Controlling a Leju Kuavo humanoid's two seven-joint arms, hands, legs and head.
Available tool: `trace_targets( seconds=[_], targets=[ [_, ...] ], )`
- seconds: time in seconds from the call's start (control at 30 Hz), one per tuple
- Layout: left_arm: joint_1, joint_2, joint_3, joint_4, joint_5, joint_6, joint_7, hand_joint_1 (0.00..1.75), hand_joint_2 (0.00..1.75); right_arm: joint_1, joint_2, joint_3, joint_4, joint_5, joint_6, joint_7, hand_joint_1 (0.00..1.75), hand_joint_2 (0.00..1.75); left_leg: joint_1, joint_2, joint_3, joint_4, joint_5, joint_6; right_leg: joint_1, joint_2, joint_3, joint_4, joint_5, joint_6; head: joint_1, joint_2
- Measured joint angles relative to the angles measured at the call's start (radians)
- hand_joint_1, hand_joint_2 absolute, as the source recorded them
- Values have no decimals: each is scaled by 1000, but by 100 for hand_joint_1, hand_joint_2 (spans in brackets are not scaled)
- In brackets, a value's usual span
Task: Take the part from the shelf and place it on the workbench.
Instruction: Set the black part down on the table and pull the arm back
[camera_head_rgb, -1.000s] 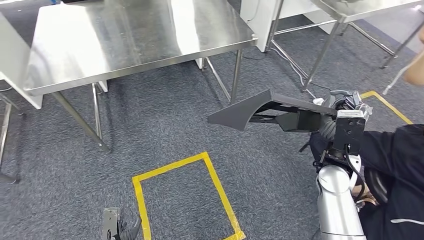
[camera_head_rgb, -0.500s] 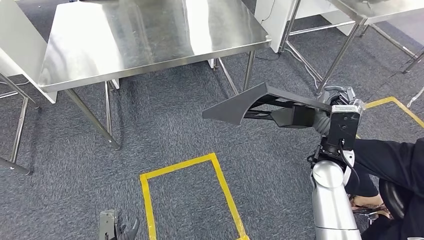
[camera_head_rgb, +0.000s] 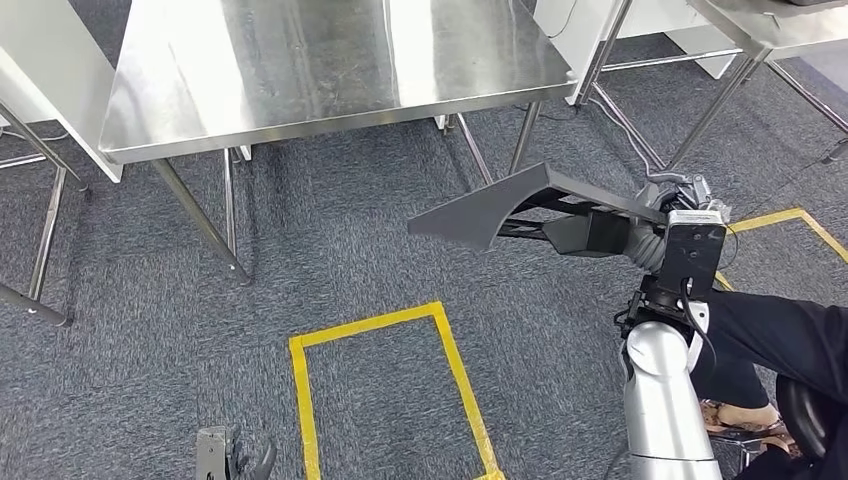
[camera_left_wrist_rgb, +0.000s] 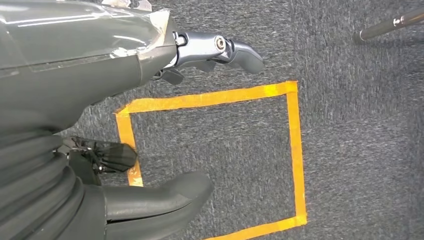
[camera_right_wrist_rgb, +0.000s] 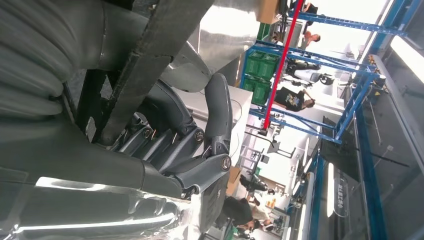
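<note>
At the frame's lower left the left robot hand (camera_head_rgb: 235, 455) hangs spread and empty. Mid-right, the right robot hand (camera_head_rgb: 655, 235) grips the black part (camera_head_rgb: 520, 205). The steel tabletop (camera_head_rgb: 330, 60) has shifted up and right in the frame.

Hidden and cropped items
Left hand (camera_head_rgb: 235, 455) cut by lower frame edge; table (camera_head_rgb: 300, 60) cropped at top; part's (camera_head_rgb: 520, 205) gripped end hidden inside right hand (camera_head_rgb: 660, 235).

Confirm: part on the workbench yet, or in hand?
In hand. The right hand grips the black part in the air over carpet, short of the steel workbench.
</note>
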Motion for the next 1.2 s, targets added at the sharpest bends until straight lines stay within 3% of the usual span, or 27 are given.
trace_targets(
  seconds=[0.07, 0.13, 0.17, 0.23, 0.3, 0.33, 0.37, 0.43, 0.5, 0.57, 0.63, 0.7, 0.77, 0.83, 0.87, 0.93, 1.0, 1.07, 1.13, 1.2],
  targets=[
    [1, 1, 1, 0, 0, 0, -1, 0, 175, 0, 1, 0, 0, 0, 1, 0, 175, 175, -2, 0, 4, -7, -5, 19, -3, 1, 7, 3, 5, 13, 0, 0],
    [0, 1, 1, 0, 0, 0, -2, 0, 175, -4, 2, 0, 0, -1, 1, -1, 175, 175, 2, -1, 20, -19, -7, 37, -5, 7, 2, 28, -7, 16, 2, 0],
    [-1, 1, 2, 0, 1, 0, -3, 0, 175, -7, 2, 0, 0, -1, 1, -1, 175, 175, 4, -2, 30, -22, -4, 42, -5, 12, -15, 64, -26, 10, 5, 0],
    [-2, 1, 2, 0, 1, 0, -3, 0, 175, -11, 1, 1, 1, -1, 1, -2, 175, 175, 5, -3, 38, -23, -1, 46, -3, 25, -81, 195, -77, -1, 10, 0],
    [-1, 0, 2, 0, 2, 0, -3, 0, 175, -12, -1, 0, 4, -2, 2, -2, 175, 175, 3, -8, 41, -23, -3, 45, -2, 31, -143, 302, -105, -2, 12, 0],
    [-1, 0, 2, 0, 2, 0, -3, 0, 175, -12, -2, 0, 6, -3, 2, -2, 175, 175, 3, -12, 44, -22, -4, 42, -3, 32, -151, 303, -97, 2, 13, 0],
    [-1, -1, 2, 0, 3, 0, -3, 0, 175, -13, -2, 0, 8, -3, 3, -2, 175, 175, 4, -15, 48, -21, -7, 38, -3, 32, -139, 266, -74, 8, 13, 0],
    [-1, -3, 2, 0, 5, -1, -3, 0, 175, -19, -3, 1, 10, -6, 5, -2, 175, 175, 4, -21, 59, -17, -16, 26, -2, 33, -85, 128, -11, 15, 15, 0],
    [-2, -4, 2, 0, 5, -2, -3, 0, 175, -26, -4, 1, 13, -8, 8, -2, 175, 175, 2, -24, 62, -14, -24, 11, 4, 35, -50, 47, 8, -2, 15, 0],
    [0, -4, 2, 0, 4, -2, -4, 0, 175, -30, -4, 1, 18, -10, 10, -2, 175, 175, 2, -23, 64, -9, -28, -3, 10, 36, -40, 41, 4, -27, 14, 0],
    [-1, -4, 2, 0, 2, -1, -5, 0, 175, -32, -4, 1, 19, -10, 11, -3, 175, 175, 6, -13, 60, 10, -38, -15, 9, 36, -26, 39, 9, -38, 11, 0],
    [-3, -4, 2, 0, 1, 0, -5, 0, 175, -37, -4, 1, 20, -10, 12, -3, 175, 175, 8, 4, 20, 83, -70, -23, 8, 35, -11, 38, 2, -49, 6, 0],
    [-1, -4, 2, 0, 0, 0, -5, 0, 175, -38, -4, 1, 22, -10, 12, -3, 175, 175, 9, 13, -56, 203, -111, -28, 12, 33, 0, 38, -9, -60, 3, 0],
    [1, -5, 2, 0, 0, 0, -4, 0, 175, -37, -4, 2, 25, -10, 12, -3, 175, 175, 9, 14, -112, 256, -112, -28, 16, 33, 15, 38, -23, -65, 2, 0],
    [1, -5, 2, 0, 0, 0, -4, 0, 175, -37, -4, 2, 26, -10, 12, -3, 175, 175, 8, 15, -115, 231, -86, -25, 18, 33, 26, 38, -32, -64, 2, 0],
    [1, -4, 2, 1, 0, 0, -3, 0, 175, -38, -4, 2, 26, -10, 12, -3, 175, 175, 5, 17, -79, 109, 3, -10, 21, 34, 50, 37, -52, -62, 1, 0],
    [0, -2, 2, 1, 0, 0, -2, 0, 175, -40, -3, 2, 28, -10, 12, -3, 175, 175, -5, 20, -42, 20, 49, 5, 23, 35, 68, 32, -70, -53, 2, 0],
    [0, -1, 2, 1, 0, 0, -2, 0, 175, -41, -3, 3, 29, -10, 12, -3, 175, 175, -14, 20, -23, -1, 42, 14, 24, 36, 85, 27, -74, -36, 1, 0],
    [-2, -2, 2, 1, -1, 0, -2, 0, 175, -42, -2, 3, 29, -10, 12, -3, 175, 175, -12, 16, 4, -19, 39, 26, 21, 35, 81, 52, -65, -20, 1, 0],
    [-5, -2, 3, 0, -1, 0, -2, 0, 175, -47, -3, 5, 30, -10, 12, -3, 175, 175, -8, 12, 32, -30, 30, 38, 18, 36, 19, 154, -61, -12, 4, 0]
  ],
)
